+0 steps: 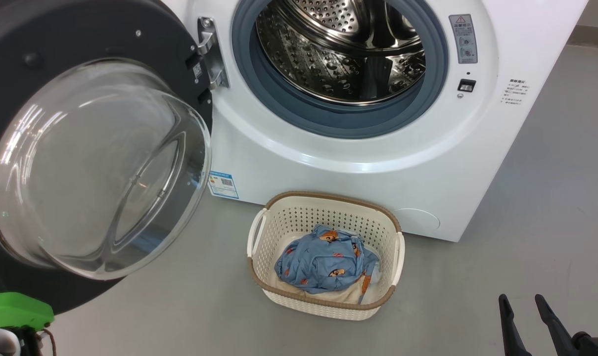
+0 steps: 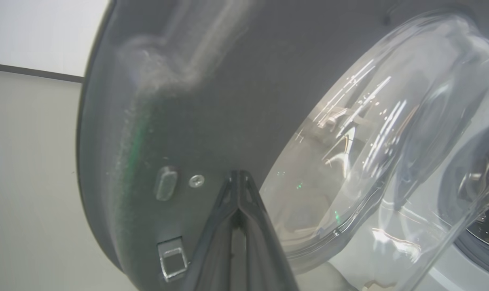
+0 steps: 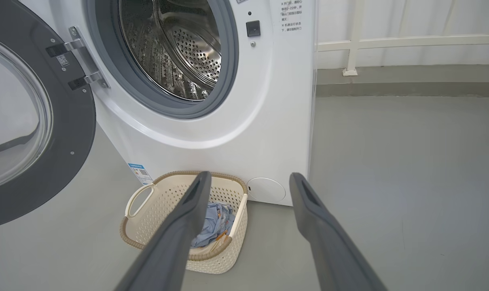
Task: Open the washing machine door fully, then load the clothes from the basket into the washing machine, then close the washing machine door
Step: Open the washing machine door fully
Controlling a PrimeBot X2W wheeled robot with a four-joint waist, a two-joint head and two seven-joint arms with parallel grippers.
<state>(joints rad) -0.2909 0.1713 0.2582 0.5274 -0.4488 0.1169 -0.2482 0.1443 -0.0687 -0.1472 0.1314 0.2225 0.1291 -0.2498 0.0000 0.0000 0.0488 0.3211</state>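
Round door [image 1: 96,163], glossy black rim around bulging clear glass, stands open; left gripper [image 2: 238,178] pinched together, right gripper [image 3: 249,178] wide.

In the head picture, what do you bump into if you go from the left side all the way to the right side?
Washing machine door → blue label sticker → basket with the clothes in it → right gripper, its fingers apart.
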